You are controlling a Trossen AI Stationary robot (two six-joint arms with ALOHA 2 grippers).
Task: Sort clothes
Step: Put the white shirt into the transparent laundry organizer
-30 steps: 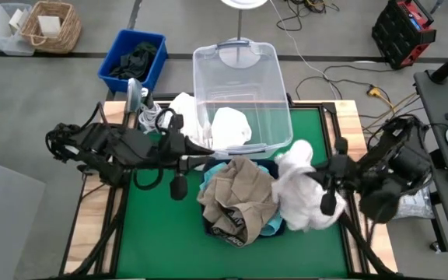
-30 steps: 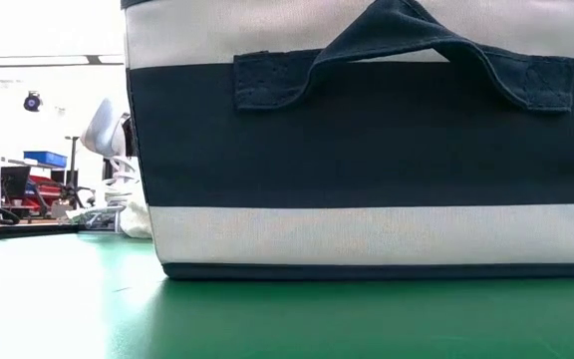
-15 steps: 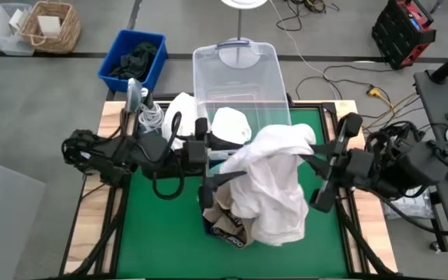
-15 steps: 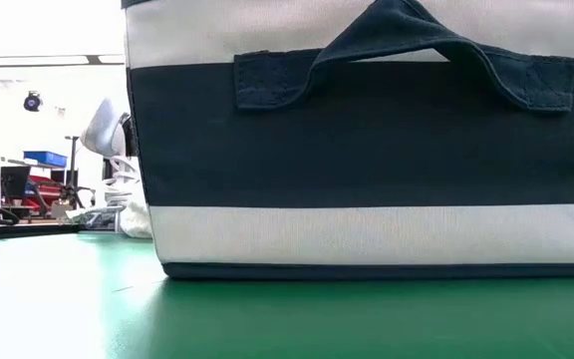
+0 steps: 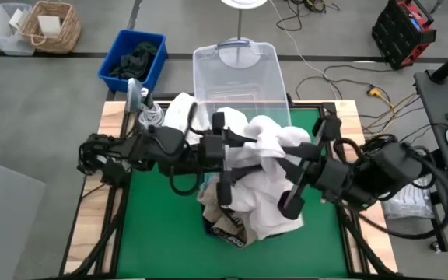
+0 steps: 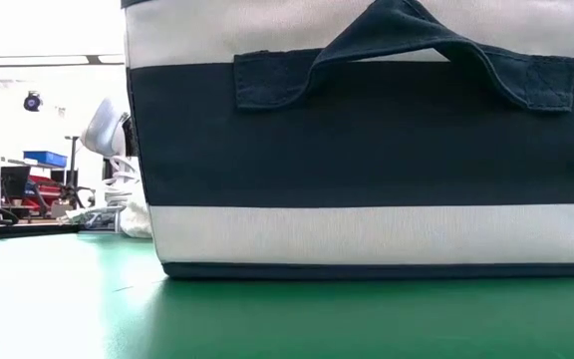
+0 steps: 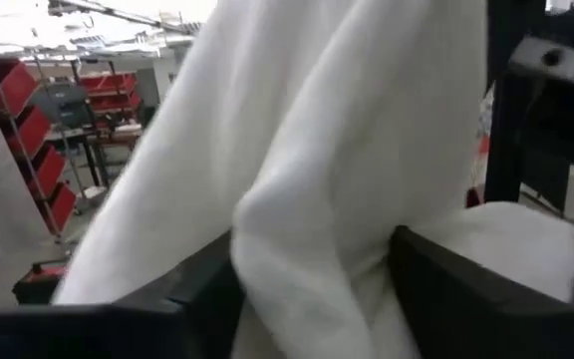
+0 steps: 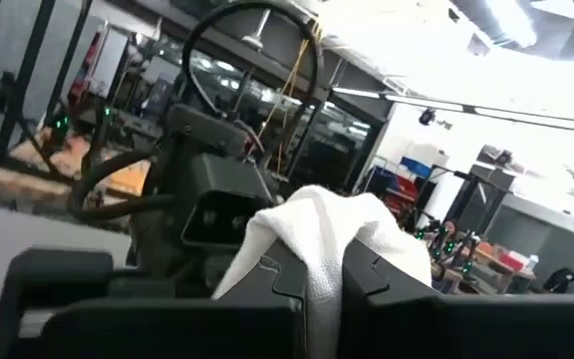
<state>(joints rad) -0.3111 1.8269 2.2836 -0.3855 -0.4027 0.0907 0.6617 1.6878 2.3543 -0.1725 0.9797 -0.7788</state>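
Note:
A white garment (image 5: 264, 167) hangs bunched between my two grippers, above the pile and just in front of the clear plastic bin (image 5: 239, 70). My left gripper (image 5: 232, 155) is shut on its left side and my right gripper (image 5: 295, 169) is shut on its right side. Its lower end drapes onto a khaki garment (image 5: 222, 214) that lies in the navy-and-white fabric box. Another white garment (image 5: 232, 120) lies inside the clear bin. A further white one (image 5: 180, 109) lies on the table's far left part. My left gripper pinches a thick gathered fold of the white garment (image 7: 307, 249) between its two fingers (image 7: 192, 294), coming level from the table's left. The cloth rises above the fingers and falls past them, slack. My right gripper pinches a bunched fold of the same garment (image 8: 317, 249) between its fingers (image 8: 387, 279), coming from the table's right. The cloth is held above the table.
A navy-and-white fabric box (image 6: 367, 140) fills the low view, standing on the green mat (image 6: 68, 309). A blue bin (image 5: 133, 58) with dark clothes and a wicker basket (image 5: 49, 25) stand on the floor beyond the table's far left corner. Cables (image 5: 150, 115) lie at the far left.
My right gripper has lifted the white garment off the pile's right side and carried it toward the table's left. The garment first hung spread out and now hangs bunched. My left gripper has moved toward the table's right and taken hold of its left side.

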